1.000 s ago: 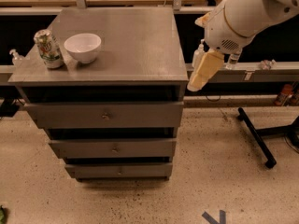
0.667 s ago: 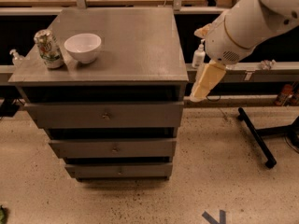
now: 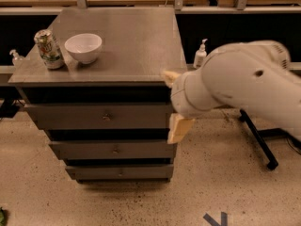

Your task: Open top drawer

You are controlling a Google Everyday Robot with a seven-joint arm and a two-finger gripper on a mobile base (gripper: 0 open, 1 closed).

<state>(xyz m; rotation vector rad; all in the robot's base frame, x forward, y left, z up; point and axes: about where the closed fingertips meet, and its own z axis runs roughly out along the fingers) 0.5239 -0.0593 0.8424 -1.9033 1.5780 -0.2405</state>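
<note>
The top drawer (image 3: 70, 117) is a wide grey front with a small round knob (image 3: 107, 117) at its centre, just under the cabinet top (image 3: 136, 41). It sits shut, flush with the frame. Two more grey drawer fronts (image 3: 113, 149) lie below it, also shut. My gripper (image 3: 179, 128), cream-coloured, hangs at the cabinet's right front corner, level with the lower right end of the top drawer and well right of the knob. My bulky white arm (image 3: 240, 86) covers the wrist and the space right of the cabinet.
A green drink can (image 3: 49, 49) and a white bowl (image 3: 83, 47) stand on the left of the cabinet top. A pump bottle (image 3: 201, 54) stands behind on the right, another (image 3: 16, 58) at far left. A black stand's legs (image 3: 257, 138) lie on the speckled floor at right.
My arm has swung down and leftward, closer to the camera. The gripper dropped from beside the cabinet top's right edge to the right end of the top drawer. The drawers have not moved.
</note>
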